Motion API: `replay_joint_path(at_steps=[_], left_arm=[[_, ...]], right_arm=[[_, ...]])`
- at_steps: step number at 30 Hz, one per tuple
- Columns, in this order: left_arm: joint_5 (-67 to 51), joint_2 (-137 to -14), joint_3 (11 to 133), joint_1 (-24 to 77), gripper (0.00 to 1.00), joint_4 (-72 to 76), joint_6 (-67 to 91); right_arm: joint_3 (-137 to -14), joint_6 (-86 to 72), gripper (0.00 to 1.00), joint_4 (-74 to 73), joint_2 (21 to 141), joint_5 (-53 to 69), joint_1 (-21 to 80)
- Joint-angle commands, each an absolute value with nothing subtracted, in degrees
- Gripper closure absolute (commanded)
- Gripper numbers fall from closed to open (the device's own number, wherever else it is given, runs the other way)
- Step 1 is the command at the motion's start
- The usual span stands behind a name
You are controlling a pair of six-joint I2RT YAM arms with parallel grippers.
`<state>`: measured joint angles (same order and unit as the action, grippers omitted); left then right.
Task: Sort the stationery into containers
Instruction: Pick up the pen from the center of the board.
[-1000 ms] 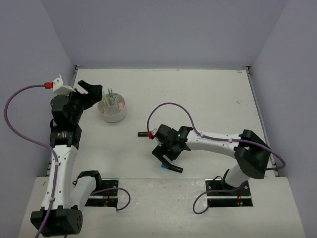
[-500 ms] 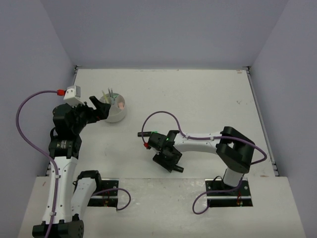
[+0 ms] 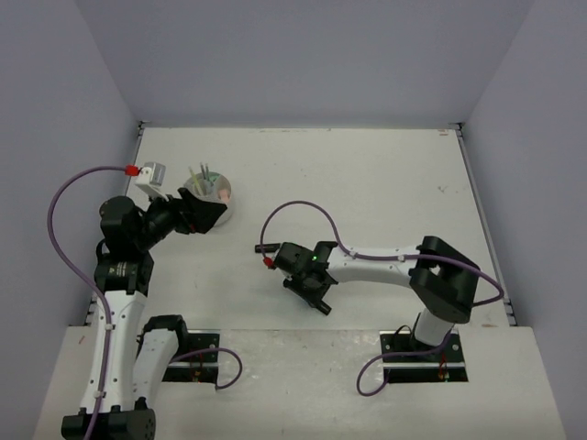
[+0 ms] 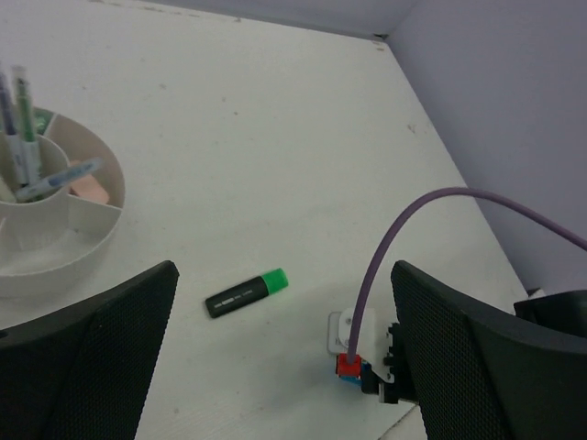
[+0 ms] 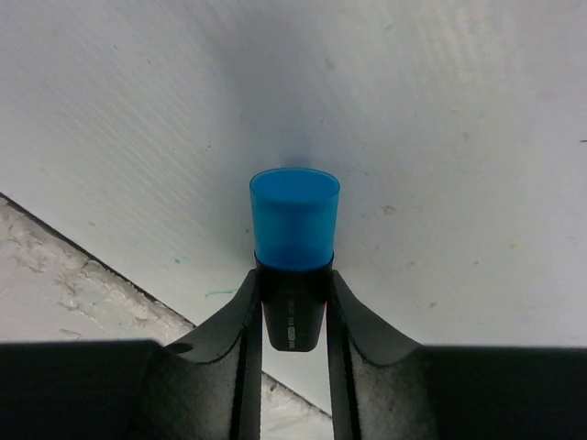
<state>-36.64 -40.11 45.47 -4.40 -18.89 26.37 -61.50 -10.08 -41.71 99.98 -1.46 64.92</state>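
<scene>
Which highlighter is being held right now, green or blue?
The blue-capped highlighter, pinched in the right hand; the green-capped highlighter lies loose on the table.

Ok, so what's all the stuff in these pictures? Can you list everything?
table: one, white, under everything
container: one, white, round with compartments, left side of the table
pens: at least two, thin, standing in the container's middle cup
marker: one, pale blue, lying in the container
eraser: one, pinkish, beside the marker
green highlighter: one, black with green end, lying on the table
blue highlighter: one, black with blue end, in the right gripper
cables: two, purple, one per arm
left gripper: black, open, by the container
right gripper: black, shut on the blue highlighter
</scene>
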Motion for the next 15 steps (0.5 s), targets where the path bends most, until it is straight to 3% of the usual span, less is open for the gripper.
replay_joint_path(at_steps=[1,5,10,15], left_arm=[[-47.97,-37.65,40.36,-3.63,0.00,-6.38,35.15],[-43.68,-38.66,33.26,4.74,0.00,8.06,42.89],[-33.41,-41.75,30.96,19.45,0.00,18.23,44.40],[-31.79,-45.79,30.27,23.71,0.13,23.98,44.19]], right_arm=[[-59.85,-9.52,1.00,-27.54,86.60,-7.31,65.17],[-58.13,-11.68,1.00,-15.15,75.53,-8.18,64.64],[-58.98,-14.22,1.00,-10.74,72.07,-10.16,64.51],[-59.77,-15.29,1.00,-10.29,70.86,-9.86,64.51]])
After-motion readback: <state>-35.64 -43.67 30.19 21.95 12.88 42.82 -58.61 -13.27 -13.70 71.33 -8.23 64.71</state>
